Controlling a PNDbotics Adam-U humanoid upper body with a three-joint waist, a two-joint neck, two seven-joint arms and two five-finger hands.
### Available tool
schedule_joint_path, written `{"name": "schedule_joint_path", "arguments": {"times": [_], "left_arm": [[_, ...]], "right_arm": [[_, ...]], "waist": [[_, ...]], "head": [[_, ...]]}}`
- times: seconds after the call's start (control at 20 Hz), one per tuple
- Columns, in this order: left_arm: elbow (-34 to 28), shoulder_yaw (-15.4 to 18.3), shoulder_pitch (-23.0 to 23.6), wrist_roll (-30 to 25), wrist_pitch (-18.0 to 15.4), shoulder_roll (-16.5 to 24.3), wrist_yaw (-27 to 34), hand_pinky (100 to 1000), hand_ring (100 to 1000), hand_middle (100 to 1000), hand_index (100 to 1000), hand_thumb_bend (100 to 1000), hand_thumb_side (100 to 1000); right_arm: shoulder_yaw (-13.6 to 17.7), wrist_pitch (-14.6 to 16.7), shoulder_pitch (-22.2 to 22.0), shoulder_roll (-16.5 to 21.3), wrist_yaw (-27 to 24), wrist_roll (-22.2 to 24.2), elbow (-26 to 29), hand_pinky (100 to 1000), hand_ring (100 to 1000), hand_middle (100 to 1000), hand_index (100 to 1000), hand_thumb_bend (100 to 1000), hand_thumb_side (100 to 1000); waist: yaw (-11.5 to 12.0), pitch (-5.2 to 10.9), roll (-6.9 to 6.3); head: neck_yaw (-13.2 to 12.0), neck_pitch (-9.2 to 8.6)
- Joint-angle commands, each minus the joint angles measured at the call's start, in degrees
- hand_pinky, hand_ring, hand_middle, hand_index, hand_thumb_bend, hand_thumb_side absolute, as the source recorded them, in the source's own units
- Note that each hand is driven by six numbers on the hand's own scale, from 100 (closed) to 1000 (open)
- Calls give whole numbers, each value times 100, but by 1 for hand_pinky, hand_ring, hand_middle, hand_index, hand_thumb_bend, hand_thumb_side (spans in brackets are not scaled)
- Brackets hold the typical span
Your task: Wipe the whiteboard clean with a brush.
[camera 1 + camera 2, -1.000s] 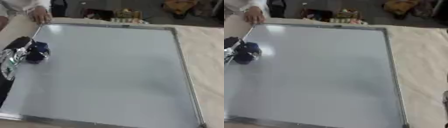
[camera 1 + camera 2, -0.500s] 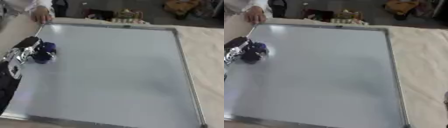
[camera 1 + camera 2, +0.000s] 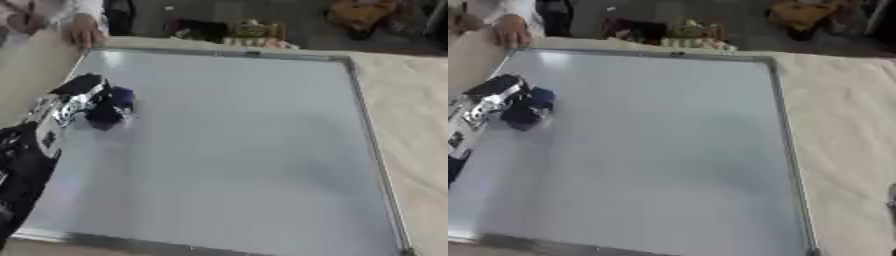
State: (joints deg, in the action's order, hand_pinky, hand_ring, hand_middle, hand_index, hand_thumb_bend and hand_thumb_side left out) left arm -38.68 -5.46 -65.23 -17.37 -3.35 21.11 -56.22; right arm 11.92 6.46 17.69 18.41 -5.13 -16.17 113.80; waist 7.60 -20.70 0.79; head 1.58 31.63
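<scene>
The left robot hand (image 3: 74,102) comes in from the left side, and its fingers are curled round a dark blue brush (image 3: 111,107). The brush sits on the whiteboard (image 3: 236,145), near the left edge and in the upper part of it. It looks like it is touching the board.

The job now, I think, is to rub the board with the brush. To do it well, the brush should lie flat on the board and slide in long, even lines. Going from the left edge across to the right, then a bit lower, would cover all of it. The hand should not tip the brush up, or it will skip bits.

The middle of the board looks grey-white, and I cannot see clear marks on it.

At the top left corner a person's hand (image 3: 83,31) rests just by the frame. The brush should stay away from it.

On the right, the board lies on a pale cloth on the surface (image 3: 420,125). The right robot hand (image 3: 892,195) only peeks in at the right edge, so I cannot tell how its fingers are.
</scene>
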Motion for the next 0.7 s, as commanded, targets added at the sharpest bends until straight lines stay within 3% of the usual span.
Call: {"name": "schedule_joint_path", "arguments": {"times": [0.05, 0.5, 0.7], "left_arm": [[49, -232, 82, -170, -103, -289, 40, 462, 434, 225, 187, 145, 485], [-172, -396, 72, -362, -164, -332, 265, 458, 431, 220, 186, 136, 492], [-150, -315, 84, -313, -44, -272, 275, 457, 429, 218, 183, 137, 487]], "right_arm": [[11, -9, 67, 90, -25, -11, 80, 923, 940, 682, 880, 218, 951], [6, -12, 70, 91, -18, -16, 80, 923, 941, 682, 880, 219, 954], [4, -10, 70, 93, -19, -17, 80, 923, 940, 683, 879, 217, 957]], "waist": [[-36, 60, 19], [-41, 59, 25], [-38, 71, 23]], "head": [[-21, -24], [-36, -11], [-25, -24]]}}
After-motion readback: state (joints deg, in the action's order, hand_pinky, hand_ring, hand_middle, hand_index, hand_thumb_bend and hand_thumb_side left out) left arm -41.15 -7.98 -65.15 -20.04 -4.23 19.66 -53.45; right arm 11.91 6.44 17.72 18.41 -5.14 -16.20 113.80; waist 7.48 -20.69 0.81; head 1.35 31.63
